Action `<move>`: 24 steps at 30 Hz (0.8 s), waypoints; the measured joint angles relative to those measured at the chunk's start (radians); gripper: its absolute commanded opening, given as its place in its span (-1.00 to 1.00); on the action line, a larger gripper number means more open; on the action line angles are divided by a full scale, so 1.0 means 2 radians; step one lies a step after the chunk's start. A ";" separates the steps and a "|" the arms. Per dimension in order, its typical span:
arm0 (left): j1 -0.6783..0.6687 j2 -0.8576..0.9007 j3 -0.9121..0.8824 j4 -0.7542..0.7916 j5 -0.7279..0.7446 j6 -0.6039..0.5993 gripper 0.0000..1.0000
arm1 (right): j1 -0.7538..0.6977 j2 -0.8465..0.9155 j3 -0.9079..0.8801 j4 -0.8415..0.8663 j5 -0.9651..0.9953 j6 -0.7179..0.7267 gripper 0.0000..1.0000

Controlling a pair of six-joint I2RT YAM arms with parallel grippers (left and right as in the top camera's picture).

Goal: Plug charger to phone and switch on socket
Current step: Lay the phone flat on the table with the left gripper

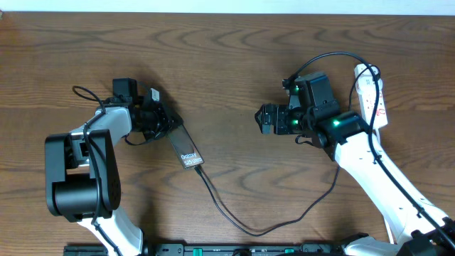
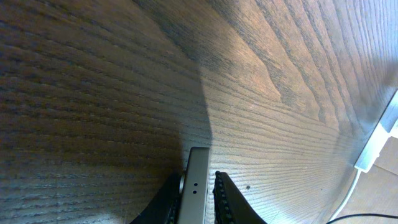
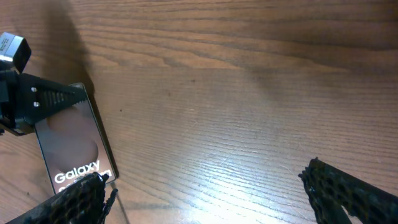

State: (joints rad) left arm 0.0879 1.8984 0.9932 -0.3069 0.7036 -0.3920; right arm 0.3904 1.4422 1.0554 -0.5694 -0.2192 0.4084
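My left tool (image 1: 168, 126) is clamped on the upper end of the phone (image 1: 186, 149), which is tilted up off the wooden counter (image 1: 234, 57). My right tool (image 1: 264, 119) hangs wide, holding nothing, to the phone's right. The charger (image 1: 256, 232) loops from the phone's lower end towards the socket (image 1: 372, 96) at the far right.

Over the table (image 1: 227, 50), the phone (image 1: 187, 149) is left of centre in the overhead view. It is slanted, with its upper end inside the left gripper (image 1: 169, 126). The charger (image 1: 249, 229) meets the phone's lower end, runs down toward the bottom edge, then curves up and rightward to the right arm (image 1: 377, 171). The socket (image 1: 372, 92) lies at the upper right, just beside that arm. The right gripper (image 1: 263, 119) sits mid-frame, between phone and socket and apart from both.
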 measured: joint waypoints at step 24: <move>0.000 -0.005 0.000 -0.021 0.014 0.000 -0.26 | 0.000 0.000 0.000 0.000 0.000 0.000 0.99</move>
State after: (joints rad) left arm 0.0879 1.8893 0.9936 -0.3496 0.7322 -0.3916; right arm 0.3904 1.4422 1.0554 -0.5694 -0.2188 0.4084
